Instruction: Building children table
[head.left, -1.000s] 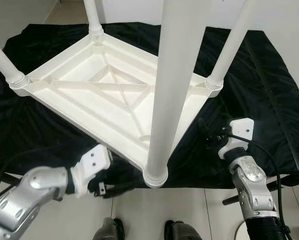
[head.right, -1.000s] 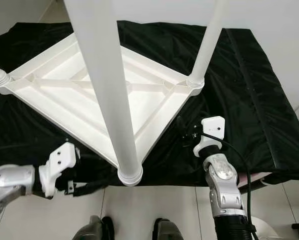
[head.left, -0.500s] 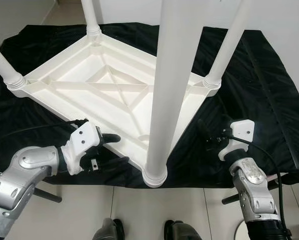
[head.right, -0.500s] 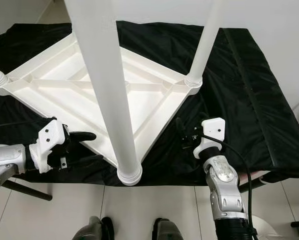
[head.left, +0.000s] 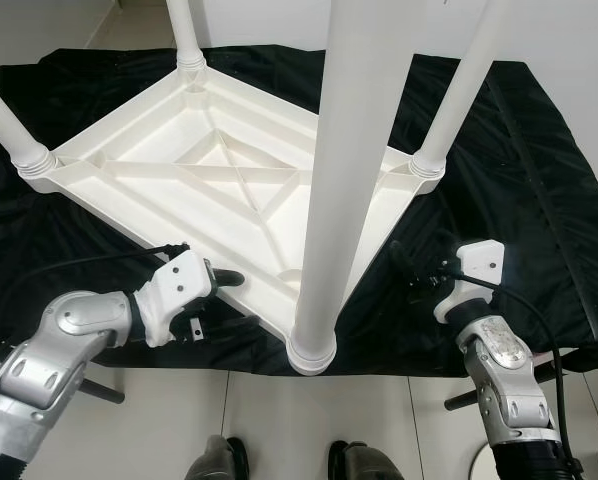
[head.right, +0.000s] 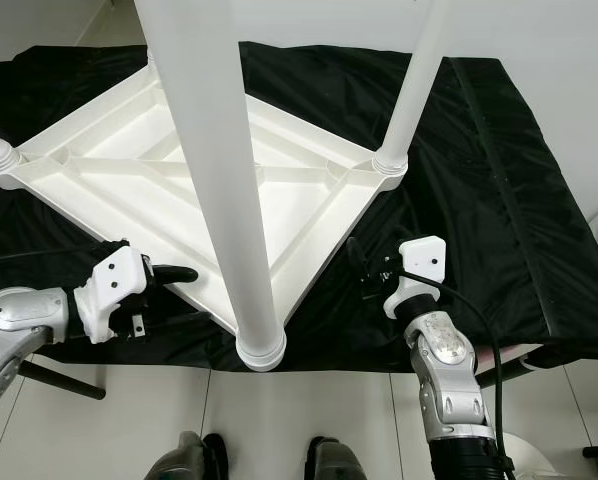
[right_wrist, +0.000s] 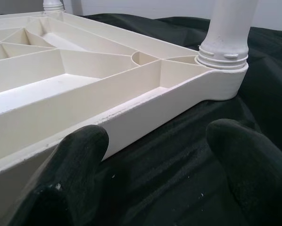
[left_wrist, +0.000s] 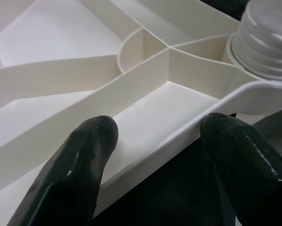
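Nearest to us, our left gripper [head.left: 222, 290] sits at the near edge of the upturned white table top [head.left: 179, 190], its fingers spread. In the left wrist view one black finger [left_wrist: 79, 160] lies over the inside of the rim and the other [left_wrist: 244, 160] outside it, so the rim runs between them, but they are not clamped on it. Just beside that spot stands the near leg [head.left: 344, 180], a thick white column seated in its threaded corner socket at the table's closest corner.

On the other side our right gripper [head.left: 411, 272] hovers over the black cloth [head.left: 519, 180], near the table's right edge. Its fingers are parted too; the right wrist view shows the rim beside one finger [right_wrist: 70, 165] and bare cloth between the two, with nothing held.

Further out, the right leg [head.left: 459, 90] rises from its corner, the left leg [head.left: 7, 125] from the left corner, and the far leg [head.left: 186, 35] from the back corner. The ribbed underside faces up, resting on the cloth.

We judge the building nearly done: all four legs appear fitted. What seems left is to check they are tight and to turn the table over onto its feet, for which both grippers look placed to take the rim.
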Tool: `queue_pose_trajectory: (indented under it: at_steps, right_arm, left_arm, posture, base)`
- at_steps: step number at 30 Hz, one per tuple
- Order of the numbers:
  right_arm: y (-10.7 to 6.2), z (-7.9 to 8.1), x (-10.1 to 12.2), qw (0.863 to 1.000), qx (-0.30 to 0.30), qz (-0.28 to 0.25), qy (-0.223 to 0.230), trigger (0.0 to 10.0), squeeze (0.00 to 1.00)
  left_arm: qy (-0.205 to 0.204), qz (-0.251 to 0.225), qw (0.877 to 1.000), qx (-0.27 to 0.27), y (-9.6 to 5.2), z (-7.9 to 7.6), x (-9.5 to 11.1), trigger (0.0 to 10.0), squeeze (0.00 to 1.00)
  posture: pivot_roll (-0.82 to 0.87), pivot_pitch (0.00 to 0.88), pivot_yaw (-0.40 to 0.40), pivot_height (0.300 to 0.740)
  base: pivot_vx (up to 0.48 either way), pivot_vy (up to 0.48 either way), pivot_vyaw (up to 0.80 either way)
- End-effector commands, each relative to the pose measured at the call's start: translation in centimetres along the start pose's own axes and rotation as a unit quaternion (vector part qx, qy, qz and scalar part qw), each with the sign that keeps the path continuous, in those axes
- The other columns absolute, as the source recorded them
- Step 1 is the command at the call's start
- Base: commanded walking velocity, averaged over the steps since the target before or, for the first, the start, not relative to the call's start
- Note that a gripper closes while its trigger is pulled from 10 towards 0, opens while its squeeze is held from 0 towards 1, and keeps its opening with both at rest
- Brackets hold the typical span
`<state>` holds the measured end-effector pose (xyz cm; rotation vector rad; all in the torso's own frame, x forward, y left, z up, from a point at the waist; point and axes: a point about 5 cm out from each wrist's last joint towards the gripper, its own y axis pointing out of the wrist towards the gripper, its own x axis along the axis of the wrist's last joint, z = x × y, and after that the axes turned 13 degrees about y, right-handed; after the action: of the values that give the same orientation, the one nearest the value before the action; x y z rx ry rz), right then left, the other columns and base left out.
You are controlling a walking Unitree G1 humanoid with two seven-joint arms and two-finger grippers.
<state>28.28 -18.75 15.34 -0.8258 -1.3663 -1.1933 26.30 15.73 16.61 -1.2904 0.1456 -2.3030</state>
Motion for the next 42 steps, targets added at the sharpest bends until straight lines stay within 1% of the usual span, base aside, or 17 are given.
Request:
queue_pose_trajectory:
  at_steps: [1, 10, 14, 16, 19, 23, 24, 26, 30, 31, 33, 34, 35, 36, 38, 39, 42]
  right_arm:
    - [-0.4, 0.1, -0.3, 1.0, 0.004, 0.009, 0.001, 10.0, 0.0]
    - [-0.7, 0.0, -0.4, 1.0, 0.003, 0.012, 0.001, 10.0, 0.0]
    - [-0.7, 0.1, -0.4, 1.0, 0.006, 0.012, 0.001, 10.0, 0.0]
    - [-0.7, 0.2, -0.4, 1.0, 0.006, 0.012, 0.0, 10.0, 0.0]
    - [-0.7, 0.4, -0.4, 1.0, 0.009, 0.012, 0.0, 10.0, 0.0]
    - [-0.7, 0.4, -0.4, 1.0, 0.01, 0.012, 0.0, 10.0, 0.0]
    - [-0.8, 0.6, -0.4, 1.0, 0.011, 0.011, -0.001, 10.0, 0.0]
    - [-0.8, 0.6, -0.4, 1.0, 0.011, 0.011, -0.001, 10.0, 0.0]
    - [-0.7, 0.5, -0.4, 1.0, 0.009, 0.01, -0.002, 10.0, 0.0]
    - [-0.7, 0.5, -0.3, 1.0, 0.007, 0.008, -0.003, 10.0, 0.0]
    - [-0.7, 0.5, -0.2, 1.0, 0.007, 0.007, -0.003, 10.0, 0.0]
    - [-0.7, 0.5, -0.2, 1.0, 0.007, 0.007, -0.004, 10.0, 0.0]
    - [-0.7, 0.5, -0.2, 1.0, 0.007, 0.007, -0.004, 10.0, 0.0]
    - [-0.8, 0.5, -0.2, 1.0, 0.006, 0.007, -0.005, 10.0, 0.0]
    - [-0.8, 0.5, -0.2, 1.0, 0.005, 0.007, -0.005, 10.0, 0.0]
    - [-0.9, 0.5, -0.2, 1.0, 0.004, 0.007, -0.005, 10.0, 0.0]
    - [-1.0, 0.4, -0.2, 1.0, 0.002, 0.007, -0.004, 10.0, 0.0]
  left_arm:
    - [0.007, 0.001, 0.999, -0.05, 0.1, -0.8, -0.2, 10.0, 0.0]
    - [0.03, 0.024, 0.997, -0.067, 0.8, -0.2, -1.9, 10.0, 0.0]
    - [0.024, 0.024, 0.997, -0.073, 1.8, -0.1, -2.3, 10.0, 0.0]
    - [0.023, 0.023, 0.997, -0.076, 1.9, -0.1, -2.3, 10.0, 0.0]
    - [0.003, 0.015, 0.996, -0.09, 2.2, 0.0, -2.4, 10.0, 0.0]
    - [-0.001, 0.014, 0.995, -0.095, 2.3, 0.1, -2.5, 10.0, 0.0]
    - [-0.021, 0.006, 0.994, -0.108, 2.5, 0.4, -2.5, 10.0, 0.0]
    - [-0.04, -0.006, 0.992, -0.116, 2.6, 0.6, -2.3, 10.0, 0.0]
    - [-0.051, -0.02, 0.989, -0.137, 2.7, 0.7, -1.9, 10.0, 0.0]
    - [-0.06, -0.033, 0.985, -0.157, 2.6, 0.6, -1.6, 3.6, 0.0]
    - [-0.065, -0.039, 0.984, -0.163, 2.6, 0.6, -1.4, 3.4, 0.0]
    - [-0.073, -0.043, 0.982, -0.169, 2.6, 0.6, -1.3, 2.7, 0.0]
    - [-0.073, -0.043, 0.982, -0.169, 2.6, 0.6, -1.3, 2.7, 0.0]
    - [-0.073, -0.043, 0.981, -0.176, 2.6, 0.5, -1.3, 2.2, 0.0]
    - [-0.069, -0.043, 0.981, -0.177, 2.7, 0.4, -1.3, 2.3, 0.0]
    - [-0.069, -0.047, 0.982, -0.172, 2.9, 0.4, -1.2, 1.6, 0.0]
    - [-0.075, -0.05, 0.982, -0.168, 3.1, 0.3, -1.2, 1.3, 0.0]
  posture:
    - [-0.11, 0.174, 0.022, 0.74]
    - [-0.11, 0.182, 0.029, 0.74]
    - [-0.11, 0.191, 0.037, 0.74]
    - [-0.11, 0.191, 0.037, 0.74]
    - [-0.12, 0.198, 0.05, 0.74]
    - [-0.12, 0.198, 0.053, 0.74]
    - [-0.12, 0.2, 0.064, 0.74]
    - [-0.12, 0.2, 0.067, 0.74]
    - [-0.12, 0.205, 0.073, 0.74]
    - [-0.13, 0.207, 0.084, 0.74]
    - [-0.13, 0.209, 0.086, 0.74]
    - [-0.13, 0.21, 0.087, 0.74]
    - [-0.13, 0.21, 0.087, 0.74]
    - [-0.13, 0.214, 0.089, 0.74]
    - [-0.13, 0.214, 0.089, 0.74]
    - [-0.13, 0.212, 0.089, 0.74]
    - [-0.13, 0.214, 0.089, 0.74]
  base:
    - [0.0, 0.0, 0.0]
    - [0.0, 0.0, 0.0]
    - [0.0, 0.0, 0.0]
    - [0.0, 0.0, 0.0]
    - [0.0, 0.0, 0.0]
    - [0.0, 0.0, 0.0]
    - [0.0, 0.0, 0.0]
    - [0.0, 0.0, 0.0]
    - [0.0, 0.0, 0.0]
    - [0.0, 0.0, 0.0]
    - [0.0, 0.0, 0.0]
    - [0.0, 0.0, 0.0]
    - [0.0, 0.0, 0.0]
    - [0.0, 0.0, 0.0]
    - [0.0, 0.0, 0.0]
    - [0.0, 0.0, 0.0]
    - [0.0, 0.0, 0.0]
